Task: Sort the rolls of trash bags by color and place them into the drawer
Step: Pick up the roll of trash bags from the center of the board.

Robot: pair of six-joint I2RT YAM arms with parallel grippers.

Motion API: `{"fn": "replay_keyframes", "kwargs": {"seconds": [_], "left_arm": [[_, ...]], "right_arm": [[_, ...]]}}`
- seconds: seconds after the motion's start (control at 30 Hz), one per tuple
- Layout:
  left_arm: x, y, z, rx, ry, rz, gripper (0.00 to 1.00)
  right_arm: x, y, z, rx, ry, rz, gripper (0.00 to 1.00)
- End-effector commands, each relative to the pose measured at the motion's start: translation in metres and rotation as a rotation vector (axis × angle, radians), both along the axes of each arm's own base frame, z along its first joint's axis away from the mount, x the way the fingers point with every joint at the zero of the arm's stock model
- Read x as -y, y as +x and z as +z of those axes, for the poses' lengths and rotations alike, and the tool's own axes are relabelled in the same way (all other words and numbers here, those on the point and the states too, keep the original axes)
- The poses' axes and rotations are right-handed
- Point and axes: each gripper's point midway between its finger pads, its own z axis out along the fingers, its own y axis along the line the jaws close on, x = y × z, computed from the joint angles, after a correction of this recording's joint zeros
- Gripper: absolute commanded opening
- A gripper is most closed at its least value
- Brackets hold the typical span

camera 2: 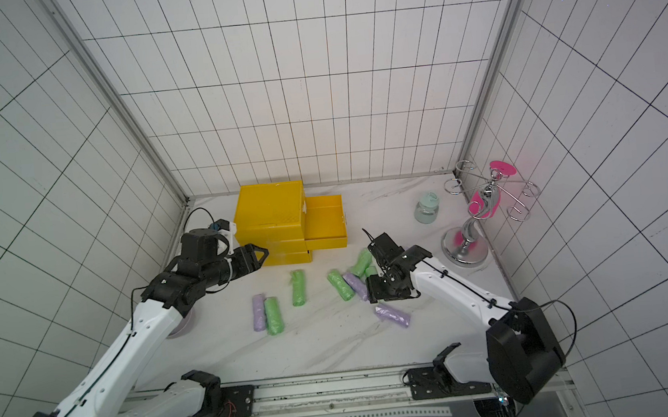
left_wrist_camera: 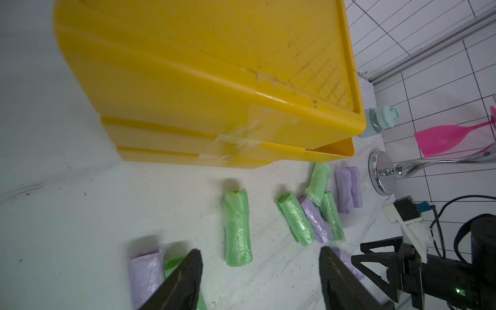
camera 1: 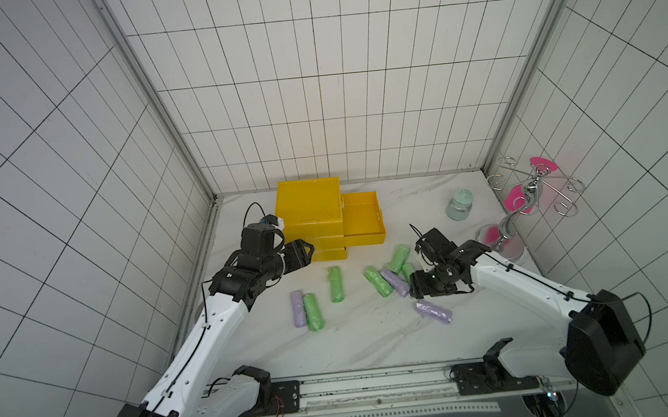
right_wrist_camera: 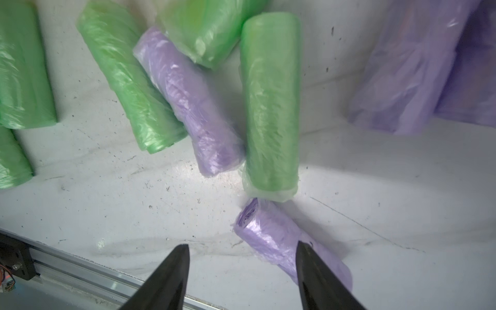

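The yellow drawer unit [camera 1: 309, 203] stands at the back with one drawer [camera 1: 360, 217] pulled out, nothing showing inside it. Green and purple rolls of trash bags lie on the table: a purple and green pair [camera 1: 298, 309], a lone green roll [camera 1: 336, 284], a mixed cluster [camera 1: 394, 282] and a lone purple roll [camera 1: 434, 312]. My left gripper [camera 1: 307, 251] [left_wrist_camera: 261, 251] is open and empty by the unit's front. My right gripper [camera 1: 417, 289] [right_wrist_camera: 243, 244] hangs open just above the lone purple roll [right_wrist_camera: 268, 236], which lies partly under one finger.
A mint jar [camera 1: 459, 205] and a chrome stand [camera 1: 503, 243] with pink glasses are at the back right. Two more purple rolls [left_wrist_camera: 347, 190] lie near the stand's base. The metal rail [camera 1: 374, 385] runs along the front edge. Tiled walls close in three sides.
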Motion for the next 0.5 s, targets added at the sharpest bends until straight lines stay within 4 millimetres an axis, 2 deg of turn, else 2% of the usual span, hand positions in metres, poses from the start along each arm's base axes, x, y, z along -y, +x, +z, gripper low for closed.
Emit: {"fn": "replay_keyframes", "kwargs": {"seconds": [0.0, 0.3, 0.47], "left_arm": [[0.007, -0.005, 0.003, 0.004, -0.042, 0.010, 0.68], [0.019, -0.013, -0.003, -0.021, -0.067, -0.041, 0.68], [0.022, -0.013, -0.004, -0.020, -0.071, -0.059, 0.68]], "right_arm": [[0.014, -0.015, -0.012, -0.056, -0.105, -0.033, 0.66], [0.030, -0.022, -0.047, -0.086, -0.241, -0.074, 0.67], [0.029, -0.028, -0.059, -0.119, -0.261, -0.067, 0.69]]}}
